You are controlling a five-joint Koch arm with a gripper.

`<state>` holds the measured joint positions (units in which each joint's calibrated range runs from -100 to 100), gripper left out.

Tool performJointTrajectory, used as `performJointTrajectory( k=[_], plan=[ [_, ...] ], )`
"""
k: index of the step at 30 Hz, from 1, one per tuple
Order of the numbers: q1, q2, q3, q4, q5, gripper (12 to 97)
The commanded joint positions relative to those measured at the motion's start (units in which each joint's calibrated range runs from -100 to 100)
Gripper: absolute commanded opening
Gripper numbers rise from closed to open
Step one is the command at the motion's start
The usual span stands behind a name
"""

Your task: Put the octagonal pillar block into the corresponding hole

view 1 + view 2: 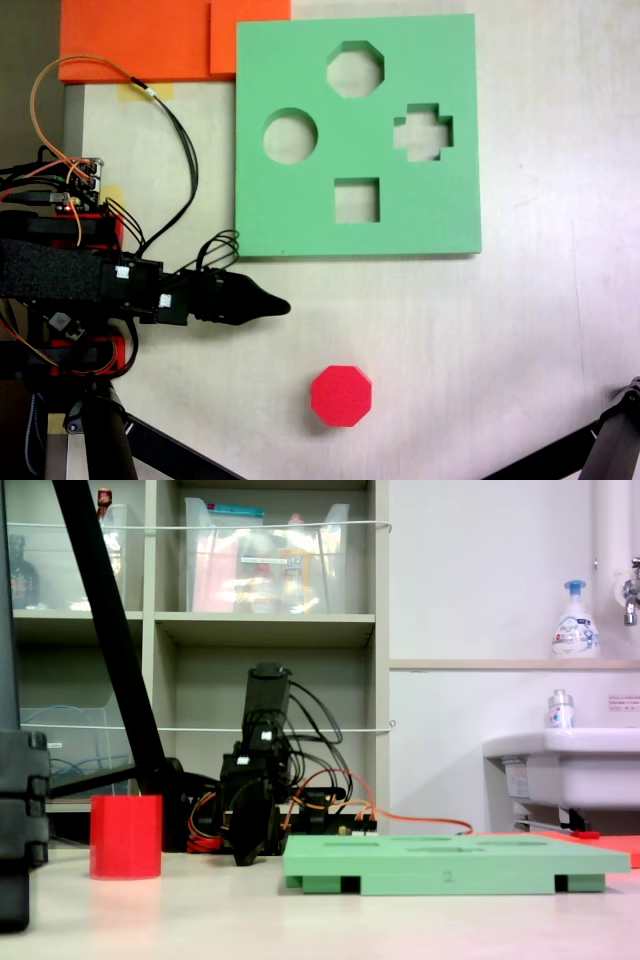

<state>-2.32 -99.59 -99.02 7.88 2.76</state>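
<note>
Digit "2" on front edge of green foam board (447, 877)

One small bright red eight-sided foam block (341, 396), one flat green foam board (300, 210) with four cutouts, one each octagonal (355, 69), round (290, 136), cross-shaped (423, 132), square (357, 200), two orange foam sheets (130, 40), two bottles (574, 620).

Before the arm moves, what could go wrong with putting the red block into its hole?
1. The green board has four cutouts; the round one lies near the eight-sided hole and could be mistaken for it.
2. The red block stands free on the table, apart from the claw; a poorly centred grasp might push it over or aside.
3. The hole sits at the board's far edge, so the reach looks long, and the eight sides must line up.
</note>
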Motion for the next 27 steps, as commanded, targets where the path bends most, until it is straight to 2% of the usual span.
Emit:
performJointTrajectory(
  k=[1, 8, 13, 17, 23, 27],
  plan=[
    [-1.03, -0.41, -0.98, -5.33, 0.98, 48.1],
    [-5.86, -0.41, -0.78, -5.71, 23.25, 45.7],
    [-6.54, -0.41, 24.44, -40.86, 33.99, 45.6],
    [-6.59, -0.41, 39.0, -57.04, 36.92, 39.5],
    [-7.67, 10.34, 58.74, -72.64, 37.46, 39.3],
    [-8.16, 18.3, 67.81, -75.62, 37.17, 39.5]
  ],
)
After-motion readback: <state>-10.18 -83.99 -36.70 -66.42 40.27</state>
